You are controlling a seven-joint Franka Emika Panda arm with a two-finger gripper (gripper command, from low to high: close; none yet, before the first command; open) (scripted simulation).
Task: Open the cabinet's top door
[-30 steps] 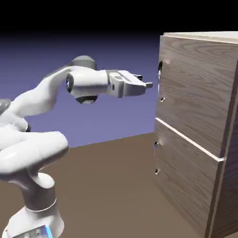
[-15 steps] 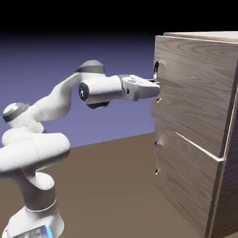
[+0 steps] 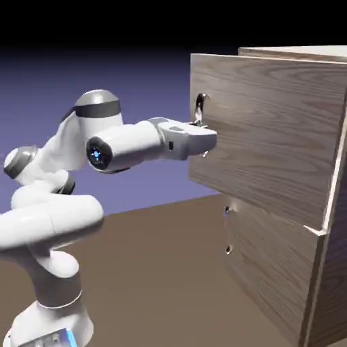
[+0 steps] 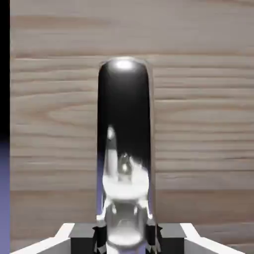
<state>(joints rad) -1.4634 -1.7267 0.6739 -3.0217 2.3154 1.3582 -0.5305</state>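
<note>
Closed on one handle [image 4: 124, 114] with two fingers [image 4: 171, 235]; mounted on the top door [image 3: 271, 129], swung partly out from one cabinet [image 3: 332, 271]. Below, one lower panel [image 3: 274, 264], with two small fittings [image 3: 228, 250].

Pictured at the exterior view's left: Franka Panda arm [image 3: 57, 220], reaching right toward the cabinet [image 3: 332, 271]. On the cabinet's front, top door [image 3: 271, 129] above lower door [image 3: 271, 264], ajar along its left side; on it, near that free edge, curved handle [image 4: 124, 114], between the gripper's [image 4: 125, 238] fingertips.
</note>
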